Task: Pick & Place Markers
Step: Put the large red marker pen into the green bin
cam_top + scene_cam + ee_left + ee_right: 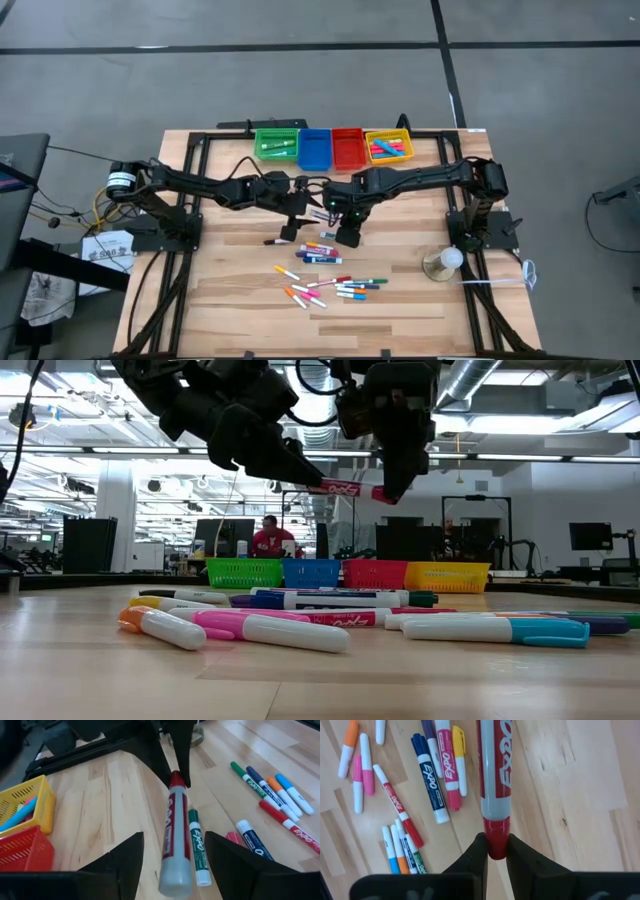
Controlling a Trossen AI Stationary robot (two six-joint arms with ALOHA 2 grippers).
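Mid-handoff by the look of it: right end effector [492, 851] clamped on the red cap of a red marker [176, 830], held in the air above the middle of the tabletop [240, 300], between the bins and the loose pile. Left end effector [172, 852] spread wide with the grey barrel sitting in the gap, not pinched as far as the left wrist view shows, so probably about to take it or just giving it up, no way to tell which. Progress-wise, early-ish: a few markers already in the yellow bin [389, 148], a couple in the green bin [277, 146], nothing obvious in the blue bin [315, 150] or red bin [347, 150] from above. Plenty left: a cluster [320, 252] of markers just under the arms, another scatter [335, 289] nearer the front edge, plus a stray dark one [273, 241] off to the left side. Judging by colour, red bin as the likely stop for the held marker, though that's a guess. Still most of the job ahead. Also a round metal stand [443, 262] near the right arm's base, not part of this.
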